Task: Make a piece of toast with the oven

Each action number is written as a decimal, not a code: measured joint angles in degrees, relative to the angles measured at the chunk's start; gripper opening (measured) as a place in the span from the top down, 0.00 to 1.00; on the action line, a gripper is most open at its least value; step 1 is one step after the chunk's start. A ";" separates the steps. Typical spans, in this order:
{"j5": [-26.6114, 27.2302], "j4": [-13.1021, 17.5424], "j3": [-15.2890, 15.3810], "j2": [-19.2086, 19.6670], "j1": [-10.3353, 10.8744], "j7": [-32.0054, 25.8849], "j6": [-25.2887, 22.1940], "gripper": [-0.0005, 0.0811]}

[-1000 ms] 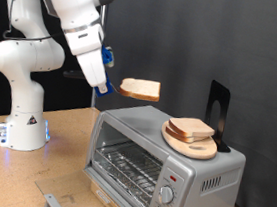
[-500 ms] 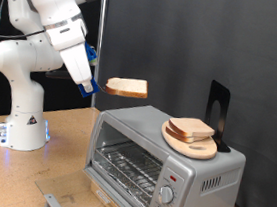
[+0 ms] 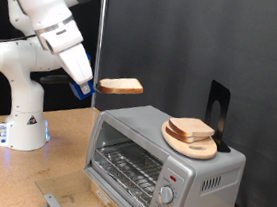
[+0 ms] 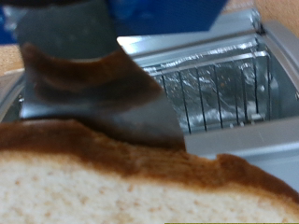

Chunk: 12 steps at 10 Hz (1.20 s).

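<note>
Since earlier, gripper (image 3: pixel 92 87) carried the piece of toast (image 3: pixel 120 85) toward exterior view's left, off the oven (image 3: pixel 163 157) top; resting on a spatula, held level. Wrist view: slice fills foreground, open oven beyond. Keeping it flat likely prevents slipping.

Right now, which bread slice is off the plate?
The piece of toast on the spatula held in the gripper, in the air above the oven towards the exterior view's left. The other slices lie stacked on the wooden plate on the oven's top.

Glossy white arm (image 3: pixel 36 31), blue-trimmed claw (image 3: pixel 92 86)
</note>
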 joint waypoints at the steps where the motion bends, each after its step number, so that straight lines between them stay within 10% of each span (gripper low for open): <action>1: -0.20 -0.43 -0.50 0.33 -0.10 -1.20 1.15 0.60; 12: -2.67 -1.04 -1.78 13.60 -2.31 -0.72 10.39 0.60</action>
